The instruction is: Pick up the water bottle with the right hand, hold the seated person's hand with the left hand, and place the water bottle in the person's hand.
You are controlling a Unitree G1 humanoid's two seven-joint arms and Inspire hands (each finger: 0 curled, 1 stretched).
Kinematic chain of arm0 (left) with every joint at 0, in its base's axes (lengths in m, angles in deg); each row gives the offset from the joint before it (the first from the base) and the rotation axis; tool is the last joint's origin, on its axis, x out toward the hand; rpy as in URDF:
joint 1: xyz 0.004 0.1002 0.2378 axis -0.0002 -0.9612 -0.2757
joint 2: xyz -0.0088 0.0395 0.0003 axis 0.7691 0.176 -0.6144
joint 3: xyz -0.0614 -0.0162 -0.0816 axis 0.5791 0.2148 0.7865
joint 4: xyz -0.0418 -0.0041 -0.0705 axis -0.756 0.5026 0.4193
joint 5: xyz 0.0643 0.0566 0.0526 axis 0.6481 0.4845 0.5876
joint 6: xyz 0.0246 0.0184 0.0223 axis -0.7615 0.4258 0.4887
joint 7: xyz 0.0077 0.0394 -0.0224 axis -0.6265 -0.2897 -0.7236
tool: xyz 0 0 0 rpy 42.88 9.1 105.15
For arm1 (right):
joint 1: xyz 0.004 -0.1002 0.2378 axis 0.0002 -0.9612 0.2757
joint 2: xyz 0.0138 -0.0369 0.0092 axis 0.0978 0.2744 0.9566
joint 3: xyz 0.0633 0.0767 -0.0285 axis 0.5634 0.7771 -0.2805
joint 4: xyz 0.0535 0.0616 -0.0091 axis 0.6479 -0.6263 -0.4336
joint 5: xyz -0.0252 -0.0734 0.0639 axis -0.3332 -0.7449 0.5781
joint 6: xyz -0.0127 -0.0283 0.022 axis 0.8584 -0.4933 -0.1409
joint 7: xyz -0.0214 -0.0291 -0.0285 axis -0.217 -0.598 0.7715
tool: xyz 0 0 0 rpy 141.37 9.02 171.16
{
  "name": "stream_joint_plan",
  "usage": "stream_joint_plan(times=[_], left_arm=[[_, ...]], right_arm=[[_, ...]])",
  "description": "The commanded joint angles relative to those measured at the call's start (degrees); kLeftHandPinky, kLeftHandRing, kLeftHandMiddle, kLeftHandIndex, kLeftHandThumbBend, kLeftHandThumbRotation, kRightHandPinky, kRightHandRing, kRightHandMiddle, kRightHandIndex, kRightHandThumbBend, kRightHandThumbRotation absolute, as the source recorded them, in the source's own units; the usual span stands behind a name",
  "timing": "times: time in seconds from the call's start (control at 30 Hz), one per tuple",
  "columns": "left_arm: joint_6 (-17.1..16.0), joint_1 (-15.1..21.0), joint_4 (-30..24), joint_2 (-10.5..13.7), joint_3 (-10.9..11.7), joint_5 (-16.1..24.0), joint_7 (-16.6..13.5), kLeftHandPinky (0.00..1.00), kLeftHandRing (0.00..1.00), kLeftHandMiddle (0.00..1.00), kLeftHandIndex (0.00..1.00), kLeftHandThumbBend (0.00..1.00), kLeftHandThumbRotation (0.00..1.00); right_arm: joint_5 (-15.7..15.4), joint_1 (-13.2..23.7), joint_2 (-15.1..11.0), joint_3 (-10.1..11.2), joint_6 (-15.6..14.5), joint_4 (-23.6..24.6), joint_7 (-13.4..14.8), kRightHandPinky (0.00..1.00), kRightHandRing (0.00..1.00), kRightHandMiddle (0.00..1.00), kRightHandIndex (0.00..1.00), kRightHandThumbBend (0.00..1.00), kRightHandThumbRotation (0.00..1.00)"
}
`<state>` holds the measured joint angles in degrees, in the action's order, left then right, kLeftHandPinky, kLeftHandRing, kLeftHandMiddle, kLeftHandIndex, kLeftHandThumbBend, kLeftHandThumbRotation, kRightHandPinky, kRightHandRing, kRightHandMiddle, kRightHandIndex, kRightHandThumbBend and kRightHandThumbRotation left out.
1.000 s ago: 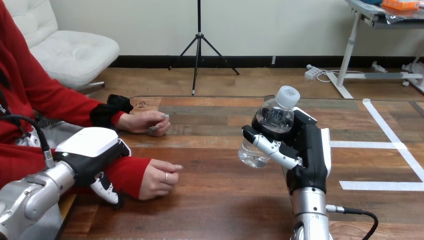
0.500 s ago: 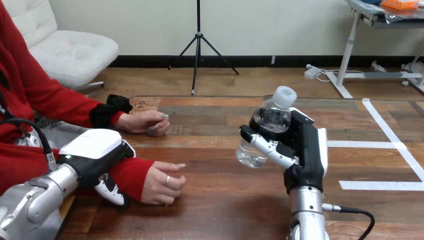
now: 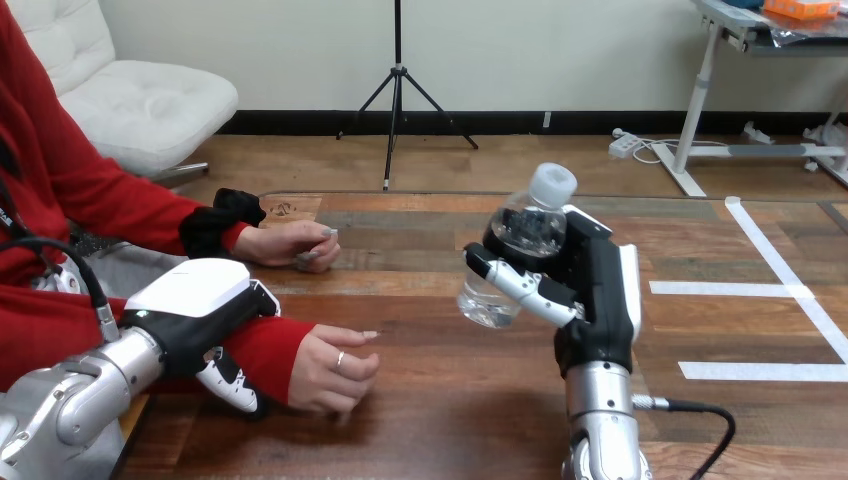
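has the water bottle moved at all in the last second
Yes. The water bottle, gripped in the right hand, has shifted left, away from the fixed white tape lines and toward the person's hand.

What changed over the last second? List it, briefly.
The right hand, shut on the water bottle, carried it left toward the person's nearer hand. The left hand, curled round that hand's wrist, shifted slightly right with it. Unchanged: both grips, the bottle clear of the table, the person's farther hand resting on the table.
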<state>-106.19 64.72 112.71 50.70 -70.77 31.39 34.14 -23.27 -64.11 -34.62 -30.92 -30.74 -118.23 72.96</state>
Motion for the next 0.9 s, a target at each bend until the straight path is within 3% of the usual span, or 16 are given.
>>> stream_joint_plan(times=[0.0,0.43,0.87], left_arm=[[-1.2,3.07,-7.78,-1.71,2.92,-2.61,-0.84,0.26,0.32,0.38,0.39,0.89,0.0],[0.39,1.94,-12.3,-1.49,4.44,-3.68,1.23,0.3,0.34,0.4,0.4,0.89,0.0],[-1.38,1.71,-14.04,-1.83,5.81,-4.7,0.79,0.3,0.34,0.39,0.39,0.92,0.0]], right_arm=[[0.57,5.16,4.26,-0.23,1.61,1.34,0.02,0.39,0.4,0.42,0.41,0.75,0.0],[-1.99,5.7,4.35,-1.21,2.43,0.28,2.63,0.37,0.39,0.42,0.41,0.75,0.0],[-4.43,5.57,6.0,-3.08,2.84,-0.19,4.59,0.34,0.38,0.42,0.41,0.79,0.0]])
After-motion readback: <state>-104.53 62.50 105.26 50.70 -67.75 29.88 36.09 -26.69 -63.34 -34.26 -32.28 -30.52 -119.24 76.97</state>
